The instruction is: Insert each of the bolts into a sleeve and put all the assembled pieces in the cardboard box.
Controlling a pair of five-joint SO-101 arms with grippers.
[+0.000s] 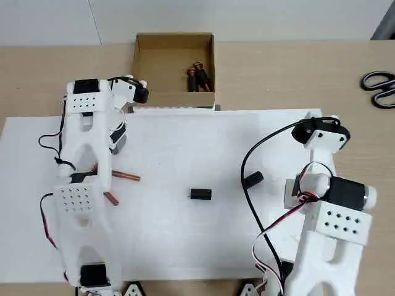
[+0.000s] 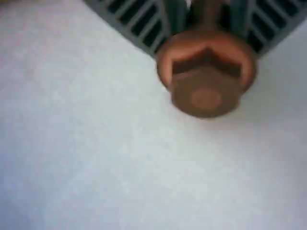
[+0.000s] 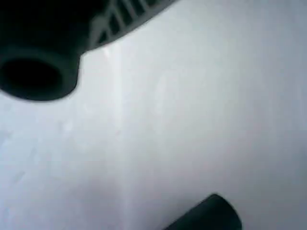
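Clamping a copper-coloured, hex-headed metal bolt by its shank in the left gripper, with grey ribbed pads pressing narrow on either side and the flanged head jutting out over the white paper sheet; not seeing the threaded tip. Pinching a short black tubular sleeve in the right gripper, with fingers closing on its outer wall and leaving the open bore free.

Judging both parts as small, light and rigid, and neither as fragile. Reckoning them smooth and round enough to be rolling away if released carelessly, or twisting in a slack pinch. Favouring a hold on the bolt's shank close to the head, sparing the tip for entry, and a hold across the sleeve's wall, never over the bore. Expecting the fit to be asking for straight alignment rather than force.

Holding the left arm folded up from the table's near edge and over, with the wrist toward the brown cardboard box and the gripper hanging low over the sheet's left part. Holding the right arm bent likewise at the sheet's right edge, gripper low, near one loose sleeve. Leaving another sleeve mid-sheet, spare bolts beside the left arm, and assembled pieces lying in the box.
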